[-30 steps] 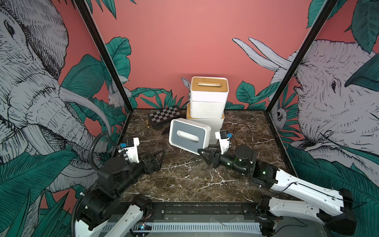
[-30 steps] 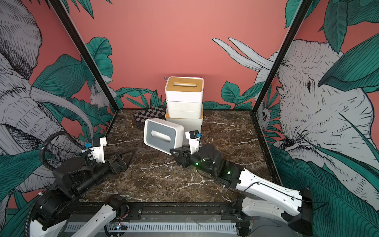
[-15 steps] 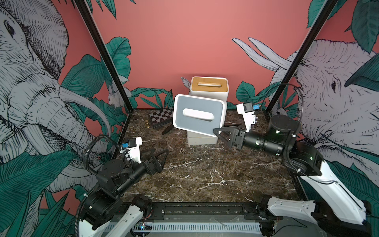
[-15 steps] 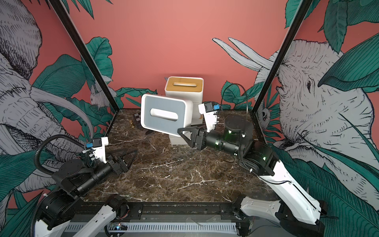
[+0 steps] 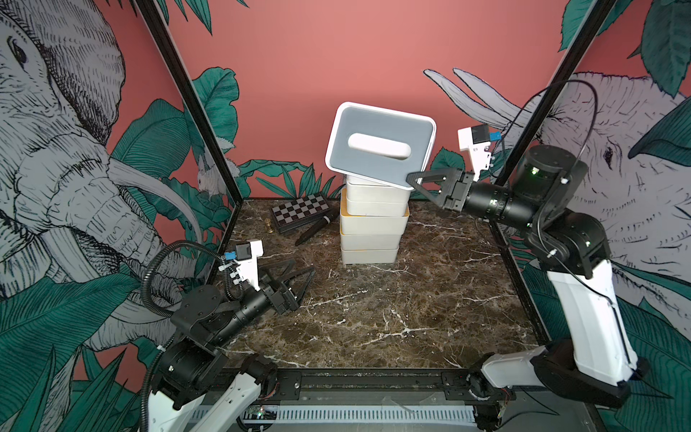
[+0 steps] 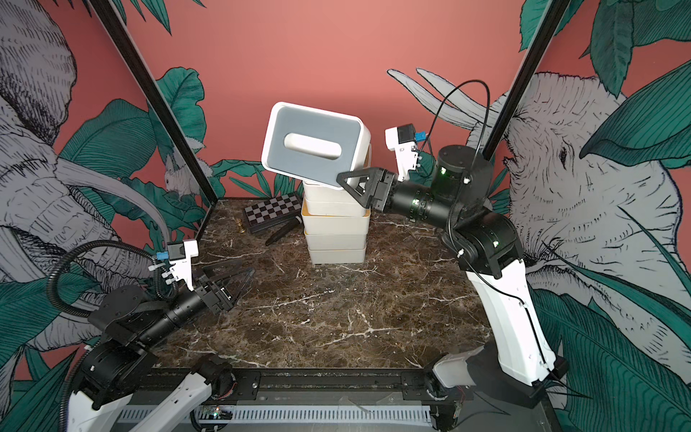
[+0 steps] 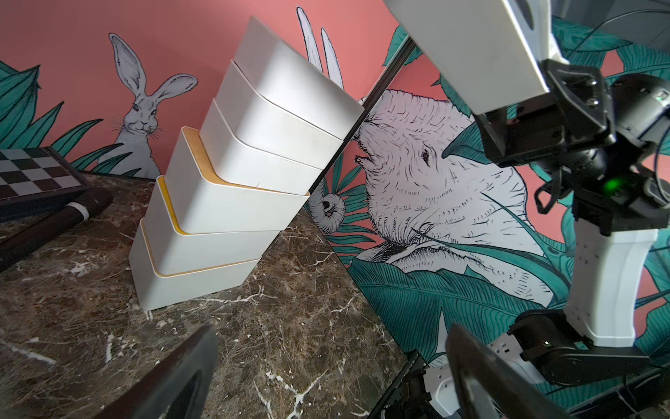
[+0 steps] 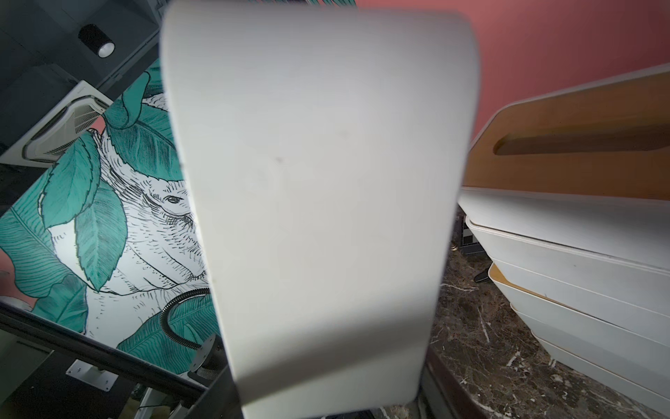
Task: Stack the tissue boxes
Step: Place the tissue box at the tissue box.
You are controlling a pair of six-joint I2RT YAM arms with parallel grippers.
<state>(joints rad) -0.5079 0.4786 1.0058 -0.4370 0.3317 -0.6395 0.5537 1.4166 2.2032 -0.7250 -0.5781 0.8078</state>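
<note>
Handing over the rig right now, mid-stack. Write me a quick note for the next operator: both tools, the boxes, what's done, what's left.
The left tool is open and empty, well above the table.
The right tool is shut on the grey-lidded box, held tilted in the air beside the stack's top, not set down.
The stack has six boxes, with a bamboo lid uppermost.
Done: six boxes stacked.
Left: level the grey-lidded box, set it on top, release.

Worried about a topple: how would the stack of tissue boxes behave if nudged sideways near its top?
Probably tippy: the stack is tall and narrow, its layers not flush. Likely light, since the right claw holds a similar grey-lidded box near one corner. Smooth walls suggest the upper boxes could slide.
</note>
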